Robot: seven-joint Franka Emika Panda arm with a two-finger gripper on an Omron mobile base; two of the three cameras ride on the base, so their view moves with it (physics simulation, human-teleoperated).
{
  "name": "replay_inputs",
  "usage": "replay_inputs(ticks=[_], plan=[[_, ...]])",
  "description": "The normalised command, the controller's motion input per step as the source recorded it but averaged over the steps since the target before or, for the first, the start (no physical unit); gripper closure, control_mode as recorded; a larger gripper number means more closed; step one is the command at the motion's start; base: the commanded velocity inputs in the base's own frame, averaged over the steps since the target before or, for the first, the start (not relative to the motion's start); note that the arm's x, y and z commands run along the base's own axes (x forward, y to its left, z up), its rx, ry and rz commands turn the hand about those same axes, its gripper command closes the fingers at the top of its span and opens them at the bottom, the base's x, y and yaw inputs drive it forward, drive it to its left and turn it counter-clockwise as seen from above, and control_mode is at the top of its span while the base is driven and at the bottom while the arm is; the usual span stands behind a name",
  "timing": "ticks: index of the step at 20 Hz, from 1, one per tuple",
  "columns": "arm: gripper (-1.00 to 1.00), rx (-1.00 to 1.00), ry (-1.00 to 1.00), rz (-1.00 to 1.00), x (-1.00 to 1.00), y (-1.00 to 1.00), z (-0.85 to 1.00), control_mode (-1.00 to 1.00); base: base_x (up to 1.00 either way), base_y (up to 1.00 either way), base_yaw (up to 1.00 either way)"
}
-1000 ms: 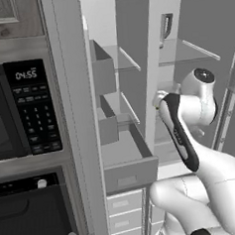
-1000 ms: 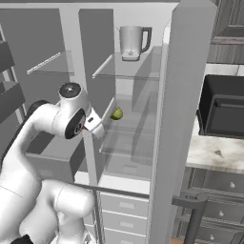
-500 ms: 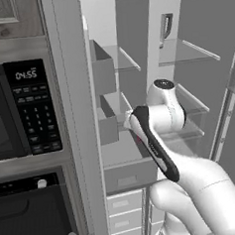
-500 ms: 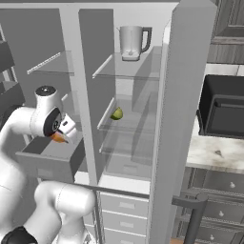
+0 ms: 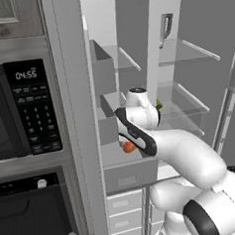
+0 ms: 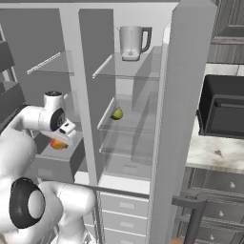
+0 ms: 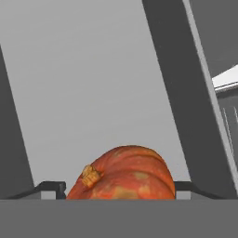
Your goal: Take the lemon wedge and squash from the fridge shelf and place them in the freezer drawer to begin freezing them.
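**Squash held over the freezer drawer**

The freezer drawer [image 5: 128,173] stands open below the arm. The gripper [image 6: 64,136] holds the squash [image 7: 123,174] between wide-set jaws, directly above the drawer's interior. The lemon wedge [image 6: 116,114] sits on the fridge shelf [image 6: 131,128], at about 2 o'clock from the hand in the right base view.

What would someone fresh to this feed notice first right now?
Most striking is the orange-red, roundish squash between the white arm's two-finger gripper, which reaches over the wide grey freezer drawer at the open fridge's left side. Next is the small yellow-green lemon wedge, alone on the translucent glass fridge shelf. A clear jug with a dark handle stands on the shelf above it.
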Motion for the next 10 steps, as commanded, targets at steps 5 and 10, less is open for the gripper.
replay_inputs(ticks=[5, 10], plan=[[1.0, -0.1, 0.12, 0.1, 0.31, 0.22, -0.64, -1.0, 0.0, 0.0, 0.0], [1.0, -0.11, 0.06, 0.11, -0.01, 0.3, -0.73, -1.0, 0.0, 0.0, 0.0]])
